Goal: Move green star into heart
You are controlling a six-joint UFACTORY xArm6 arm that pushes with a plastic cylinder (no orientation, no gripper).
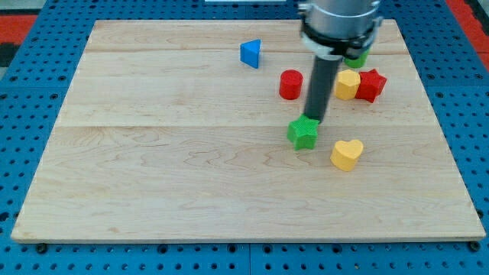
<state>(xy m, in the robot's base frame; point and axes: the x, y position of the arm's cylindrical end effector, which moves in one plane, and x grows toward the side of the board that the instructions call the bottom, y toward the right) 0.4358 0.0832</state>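
Observation:
The green star [303, 133] lies on the wooden board [191, 168], right of centre. The yellow heart [347, 153] lies just to its lower right, a small gap apart. My tip [313, 120] stands at the star's upper right edge, touching it or nearly so. The dark rod rises from there to the arm at the view's top.
A red cylinder [290, 84] sits above the star. A yellow block [348, 84] and a red star-like block [371, 85] sit to the upper right. A green block [356, 56] is partly hidden behind the arm. A blue triangle [250, 53] lies near the top.

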